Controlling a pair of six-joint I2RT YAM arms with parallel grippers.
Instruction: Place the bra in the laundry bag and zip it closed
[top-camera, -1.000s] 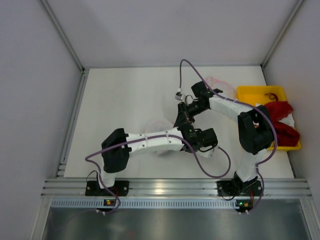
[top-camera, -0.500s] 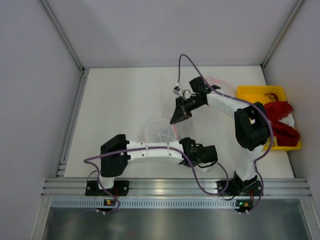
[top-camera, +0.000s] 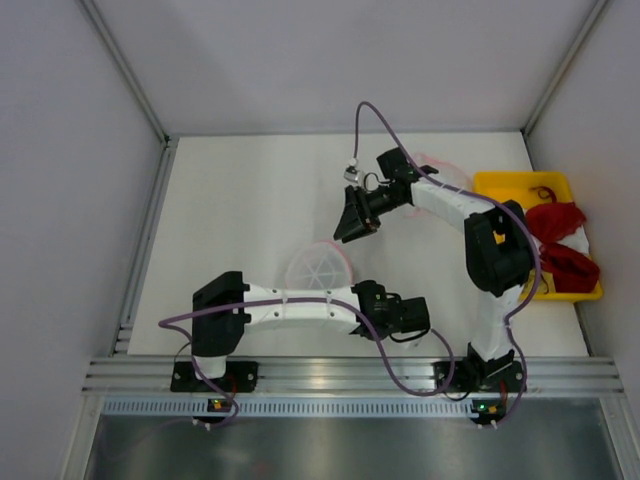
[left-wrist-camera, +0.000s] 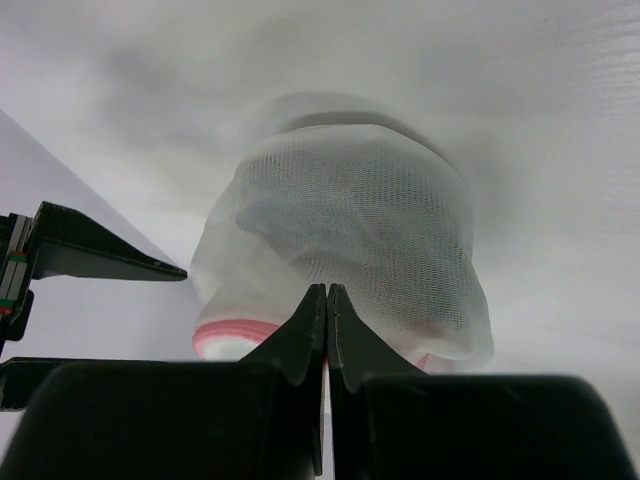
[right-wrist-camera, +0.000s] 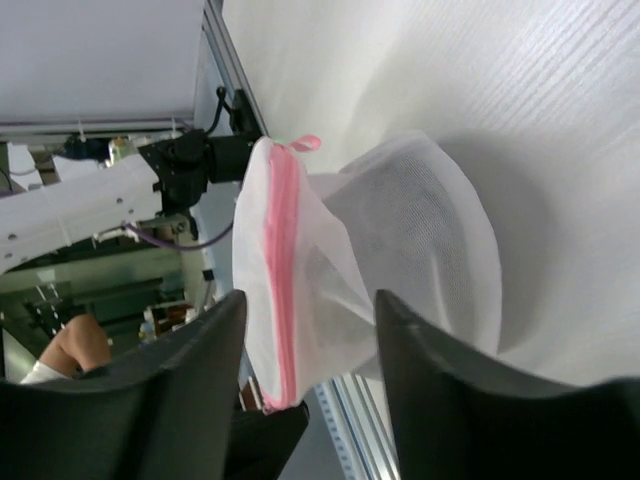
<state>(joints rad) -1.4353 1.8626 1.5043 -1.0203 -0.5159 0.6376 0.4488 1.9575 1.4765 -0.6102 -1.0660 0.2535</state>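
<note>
White mesh laundry bag (left-wrist-camera: 350, 230), pink-trimmed, puffed up | left claw (left-wrist-camera: 327, 298) pinches its rim | right claw (right-wrist-camera: 310, 308) spread

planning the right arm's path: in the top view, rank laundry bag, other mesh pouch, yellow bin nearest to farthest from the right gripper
From the right gripper:
1. laundry bag, close, down-left in the view.
2. other mesh pouch, to the right, partly hidden.
3. yellow bin, far right edge.
</note>
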